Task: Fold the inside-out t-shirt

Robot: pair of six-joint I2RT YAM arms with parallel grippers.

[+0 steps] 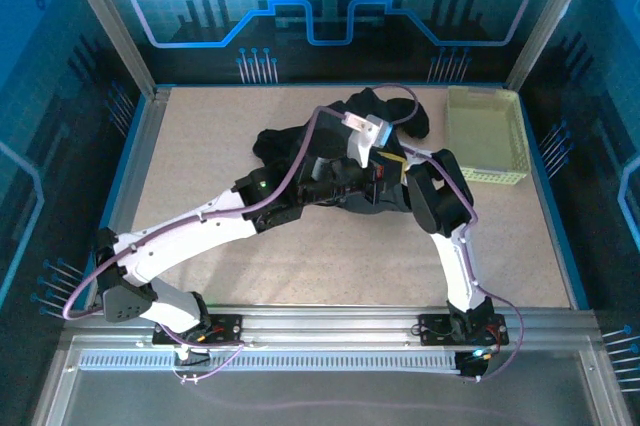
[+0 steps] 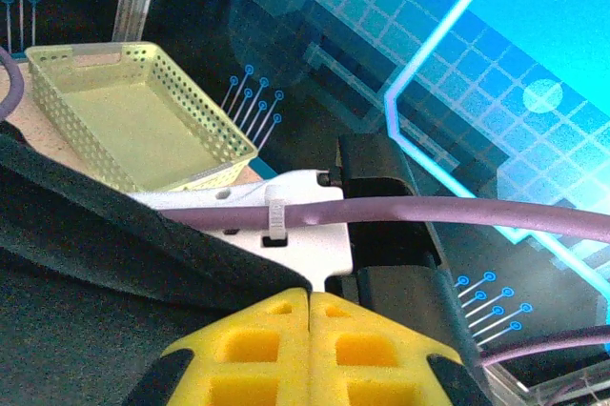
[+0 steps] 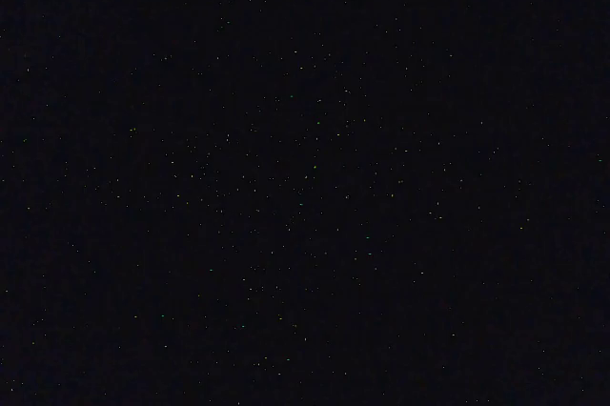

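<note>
The inside-out t-shirt [image 1: 285, 141] lies crumpled as a black heap at the middle back of the table. My left gripper [image 1: 392, 164] hangs over its right part. In the left wrist view the yellow pads [image 2: 276, 339] are pressed together, and a taut ridge of the black cloth [image 2: 114, 263] runs to their tip [image 2: 310, 290]. My right arm [image 1: 440, 201] bends in from the right towards the same spot, its gripper end lost among the dark cloth and the left arm. The right wrist view is black all over.
A pale yellow-green perforated basket [image 1: 487, 178] stands at the back right, seen also from the left wrist [image 2: 133, 130]. The right arm's white and black link with a purple cable [image 2: 315, 220] sits close ahead of the left pads. Bare tabletop [image 1: 330, 266] lies in front of the shirt.
</note>
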